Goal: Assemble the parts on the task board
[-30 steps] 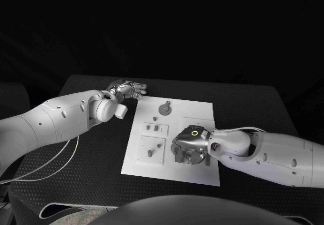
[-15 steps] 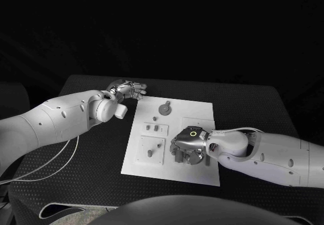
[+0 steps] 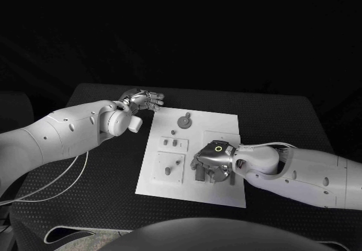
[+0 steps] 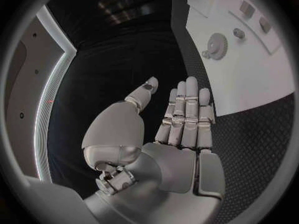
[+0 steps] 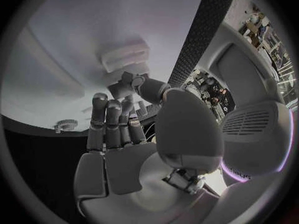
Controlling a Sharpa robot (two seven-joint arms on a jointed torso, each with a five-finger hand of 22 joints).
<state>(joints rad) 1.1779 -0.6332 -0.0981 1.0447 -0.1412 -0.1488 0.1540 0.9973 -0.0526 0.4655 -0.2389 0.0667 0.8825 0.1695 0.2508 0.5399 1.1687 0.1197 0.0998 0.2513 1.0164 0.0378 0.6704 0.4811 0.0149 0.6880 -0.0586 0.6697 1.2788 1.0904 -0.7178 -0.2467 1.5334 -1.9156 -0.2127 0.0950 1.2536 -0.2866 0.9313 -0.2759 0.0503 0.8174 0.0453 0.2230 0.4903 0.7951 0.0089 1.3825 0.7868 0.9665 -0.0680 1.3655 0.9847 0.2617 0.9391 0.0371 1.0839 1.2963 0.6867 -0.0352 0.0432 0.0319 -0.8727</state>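
Note:
The white task board [image 3: 189, 151] lies in the middle of the black table. My right hand [image 3: 213, 162] hovers low over its near right part, palm down, fingertips by dark parts [image 3: 202, 172]. In the right wrist view the right hand [image 5: 118, 134] has straight fingers, and the thumb [image 5: 134, 84] reaches toward a raised block [image 5: 124, 58] on the board; a dark block shows between thumb and fingers. My left hand [image 3: 142, 99] stays off the board's far left corner. In its wrist view the left hand [image 4: 174, 119] is flat and holds nothing.
A grey gear [image 3: 183, 122] sits at the board's far end; the gear [image 4: 217, 46] also appears in the left wrist view. Small pegs [image 3: 170, 141] and a square inset [image 3: 169, 167] with pegs lie on the board's left half. Black table [image 3: 98, 172] surrounds the board.
The right hand has shifted very slightly over the same spot on the board. The left hand has not moved.

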